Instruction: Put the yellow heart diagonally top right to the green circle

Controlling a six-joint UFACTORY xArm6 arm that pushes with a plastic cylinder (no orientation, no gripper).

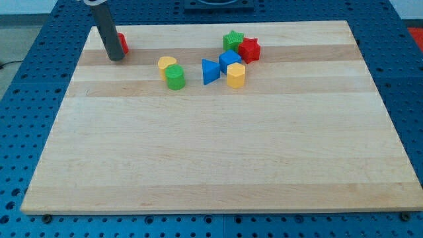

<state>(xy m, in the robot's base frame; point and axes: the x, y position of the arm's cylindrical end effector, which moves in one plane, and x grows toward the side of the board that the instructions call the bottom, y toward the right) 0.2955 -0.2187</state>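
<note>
The yellow heart (166, 65) lies near the view's top, left of centre, touching the green circle (175, 78), which sits just below and to its right. My tip (115, 58) rests on the board at the view's top left, well to the left of the yellow heart. It stands right in front of a red block (123, 43), which it partly hides.
A cluster lies to the right of the green circle: a blue triangle (210, 71), a blue cube (229, 59), a yellow hexagon (236, 75), a green star (232, 41) and a red star (249, 49). The wooden board (218, 158) sits on a blue perforated table.
</note>
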